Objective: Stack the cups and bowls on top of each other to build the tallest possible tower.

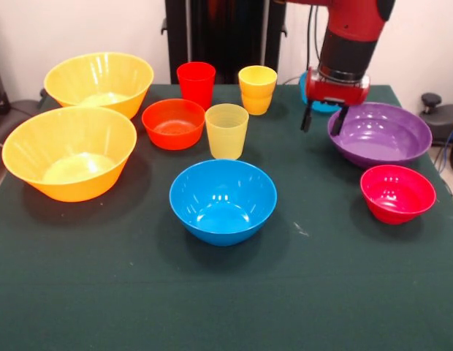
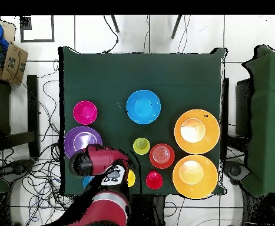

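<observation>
My gripper (image 1: 323, 120) hangs open and empty at the table's far right, just left of the wide purple bowl (image 1: 380, 135) (image 2: 80, 140). A light-blue bowl (image 1: 314, 104) peeks out behind it. One orange-yellow cup stands alone. A red cup (image 1: 196, 82) (image 2: 154, 179) and a pale yellow cup (image 1: 226, 130) (image 2: 141, 145) stand alone. The blue bowl (image 1: 223, 201) (image 2: 143, 106), pink-red bowl (image 1: 397, 193) (image 2: 85, 112), orange-red bowl (image 1: 173, 123) (image 2: 162, 156) and two large yellow-orange bowls (image 1: 99, 80) (image 1: 69, 153) each rest apart. No tower is in view.
A dark green cloth covers the table (image 1: 139, 292). In the overhead view the red arm (image 2: 101, 162) hides the gripper and part of the cups beneath it. Cables and a cardboard box (image 2: 11, 62) lie on the floor beside the table.
</observation>
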Robot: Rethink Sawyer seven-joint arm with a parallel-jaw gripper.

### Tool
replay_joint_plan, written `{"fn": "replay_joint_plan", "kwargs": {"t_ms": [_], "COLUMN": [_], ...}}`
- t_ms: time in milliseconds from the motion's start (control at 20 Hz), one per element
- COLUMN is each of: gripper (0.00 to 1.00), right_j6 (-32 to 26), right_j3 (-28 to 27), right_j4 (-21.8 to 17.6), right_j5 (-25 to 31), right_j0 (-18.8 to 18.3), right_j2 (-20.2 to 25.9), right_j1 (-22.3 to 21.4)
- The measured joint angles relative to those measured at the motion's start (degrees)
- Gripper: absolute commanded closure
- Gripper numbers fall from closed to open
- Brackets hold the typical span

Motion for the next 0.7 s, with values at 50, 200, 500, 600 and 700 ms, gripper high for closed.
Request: {"fn": "replay_joint_plan", "kwargs": {"t_ms": [50,200,500,600,700], "gripper": [0.00,0.00,0.00,0.00,0.00], "right_j6": [0.00,0.00,0.00,0.00,0.00], "right_j3": [0.00,0.00,-0.01,-0.01,-0.01], "right_j4": [0.00,-0.01,0.00,0.00,0.04], "right_j5": [-0.87,-2.65,-2.75,-2.60,-1.82], "right_j0": [-0.10,-0.21,0.31,0.75,1.21], "right_j2": [0.00,-0.01,-0.05,-0.16,-0.23], "right_j1": [0.41,1.47,1.92,1.81,1.53]}}
